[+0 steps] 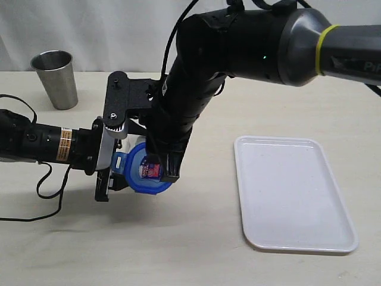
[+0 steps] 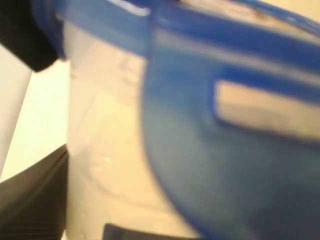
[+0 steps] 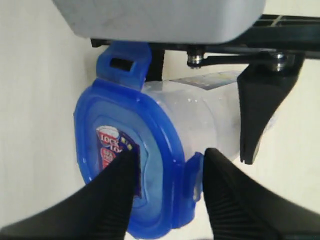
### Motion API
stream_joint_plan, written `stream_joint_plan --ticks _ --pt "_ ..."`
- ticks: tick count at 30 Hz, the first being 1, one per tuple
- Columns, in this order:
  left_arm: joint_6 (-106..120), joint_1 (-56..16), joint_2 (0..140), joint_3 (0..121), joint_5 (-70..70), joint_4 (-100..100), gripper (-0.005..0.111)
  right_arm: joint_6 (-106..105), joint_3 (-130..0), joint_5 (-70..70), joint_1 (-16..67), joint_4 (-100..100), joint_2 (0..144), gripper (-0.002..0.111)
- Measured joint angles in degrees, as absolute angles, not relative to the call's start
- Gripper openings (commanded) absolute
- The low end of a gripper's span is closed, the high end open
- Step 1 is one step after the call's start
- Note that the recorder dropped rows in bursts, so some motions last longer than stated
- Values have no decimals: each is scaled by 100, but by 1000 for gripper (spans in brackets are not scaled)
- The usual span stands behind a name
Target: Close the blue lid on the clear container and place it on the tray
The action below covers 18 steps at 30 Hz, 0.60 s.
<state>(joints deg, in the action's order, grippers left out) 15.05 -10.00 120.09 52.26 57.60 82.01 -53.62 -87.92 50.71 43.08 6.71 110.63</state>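
The clear container (image 3: pixel 200 112) lies on its side above the table, with my left gripper (image 1: pixel 119 164) shut on its body; the exterior view mostly hides it behind both grippers. The blue lid (image 1: pixel 146 171) with its red-and-white sticker sits on the container's mouth. One flap (image 3: pixel 122 62) stands out from the rim. My right gripper (image 3: pixel 171 155) straddles the lid's edge: one finger lies on the lid's top face, the other against a side flap (image 3: pixel 194 175). The left wrist view is filled by the blurred container wall (image 2: pixel 105 150) and blue lid (image 2: pixel 225 175). The white tray (image 1: pixel 292 190) lies to the right.
A grey steel cup (image 1: pixel 55 77) stands at the back left of the table. The left arm's cable (image 1: pixel 47 190) loops over the table at the front left. The right arm's bulk hangs above the table's middle.
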Motion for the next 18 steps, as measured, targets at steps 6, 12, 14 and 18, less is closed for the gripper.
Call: stream_joint_plan --ticks 6,12,14,18 --pt "847 -1000 12009 5226 5760 7905 0 -4713 -9109 5163 4297 131 11063 41" --pt "-399 -1022 11999 5226 5847 7420 0 -4090 -9186 4737 4258 -115 10827 41" --pt "-769 -1032 11999 5226 5837 7237 0 -3779 -9186 4618 4204 -93 10733 41" --pt "-1243 -1055 11999 5226 5796 7018 0 -2976 -9186 4407 4020 -80 10529 41"
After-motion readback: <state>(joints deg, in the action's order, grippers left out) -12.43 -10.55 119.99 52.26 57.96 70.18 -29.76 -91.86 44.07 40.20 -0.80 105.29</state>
